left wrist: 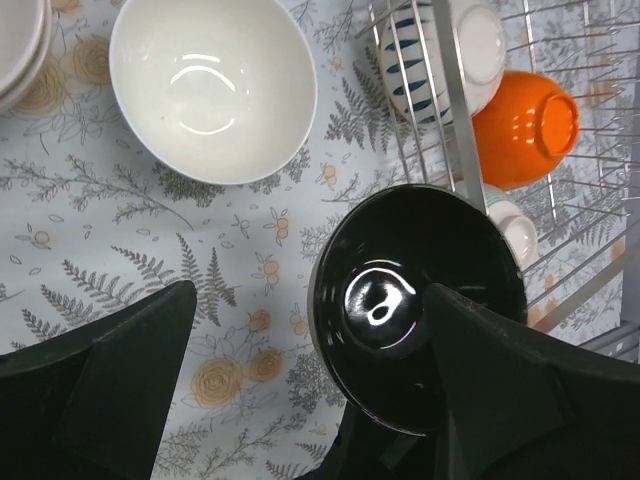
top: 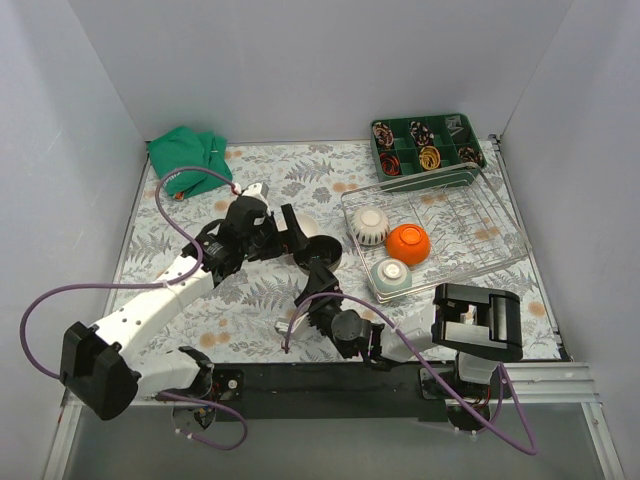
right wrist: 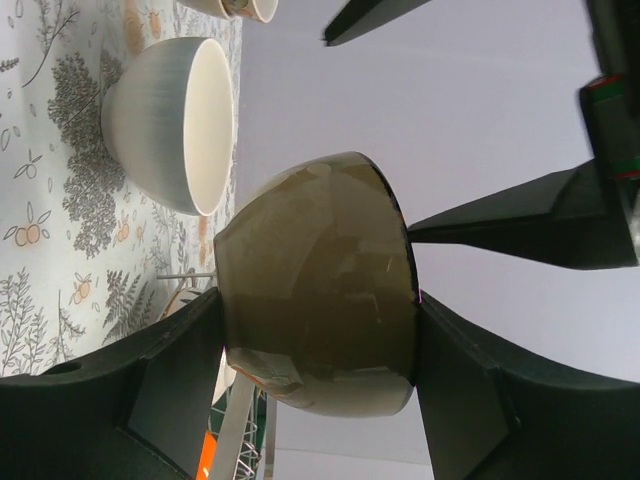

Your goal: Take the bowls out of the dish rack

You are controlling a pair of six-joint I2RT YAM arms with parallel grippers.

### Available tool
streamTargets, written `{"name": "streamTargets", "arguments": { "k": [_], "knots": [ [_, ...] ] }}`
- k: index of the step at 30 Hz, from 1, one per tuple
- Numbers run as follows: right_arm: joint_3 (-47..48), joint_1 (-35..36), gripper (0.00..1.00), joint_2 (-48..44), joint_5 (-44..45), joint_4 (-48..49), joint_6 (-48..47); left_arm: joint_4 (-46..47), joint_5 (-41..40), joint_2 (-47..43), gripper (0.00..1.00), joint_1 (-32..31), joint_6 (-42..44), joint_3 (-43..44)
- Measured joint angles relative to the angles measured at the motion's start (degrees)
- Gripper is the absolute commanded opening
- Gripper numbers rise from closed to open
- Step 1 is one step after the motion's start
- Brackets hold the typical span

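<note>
One dark bowl [right wrist: 310, 260] pinched in R gripper [right wrist: 318, 300] nr rack [top: 462, 226].

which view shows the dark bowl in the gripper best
Right wrist: the dark bowl fills the frame, side on, clamped in the right gripper. Left wrist shows only its glossy inside from above; top external hardly shows it.

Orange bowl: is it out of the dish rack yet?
No, the orange bowl sits upside down, foot ring up, inside the wire dish rack.
</note>
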Motion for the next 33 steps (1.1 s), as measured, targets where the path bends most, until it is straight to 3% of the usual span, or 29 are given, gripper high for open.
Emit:
{"name": "streamTargets", "arguments": {
  "k": [6,9,10,13,19,21,22,23,25,26,29,33],
  "knots": [
    [0.79,0.0,0.01,0.13,-0.02,1.03,-0.33,-4.04,2.84,5.53,0.84,0.0,-1.51,1.36],
    [0.79,0.0,0.01,0.52,0.02,1.27,0.28,-5.84,3.98,8.04,0.7,0.0,-2.08,2.4],
    [0.79,0.0,0.01,0.81,0.02,1.31,0.48,-6.4,4.37,8.35,0.61,0.0,-2.19,2.47],
    [0.79,0.0,0.01,1.84,0.02,1.44,0.76,-7.76,5.57,8.46,0.49,0.0,-2.86,2.47],
    [0.83,0.0,0.01,3.32,-0.37,1.38,1.42,-8.07,8.87,10.62,0.0,0.0,-4.0,2.93],
    [0.83,0.31,0.01,3.76,-0.87,0.79,0.31,-8.07,8.87,11.87,0.0,0.0,-4.42,3.43],
    [0.83,0.52,0.05,3.8,-0.94,0.39,0.17,-8.59,8.81,12.13,0.0,0.0,-4.2,3.54],
    [0.83,0.57,0.19,3.8,-0.87,0.2,0.37,-8.85,8.55,12.17,0.0,-0.04,-4.07,3.54],
    [0.9,0.57,0.39,3.8,-0.92,0.39,0.5,-9.25,8.11,12.17,0.0,-0.04,-3.85,4.0],
    [0.96,0.57,0.59,3.8,-0.87,0.52,0.5,-9.44,7.74,12.13,0.0,-0.07,-3.76,4.26],
    [1.46,0.57,0.78,3.8,-0.9,0.76,0.63,-10.36,6.12,11.8,0.0,-0.13,-3.48,5.05],
    [1.81,0.46,0.86,3.8,-0.24,2.14,2.1,-11.47,2.08,10.97,0.0,-0.46,-2.25,6.27]
  ]
}}
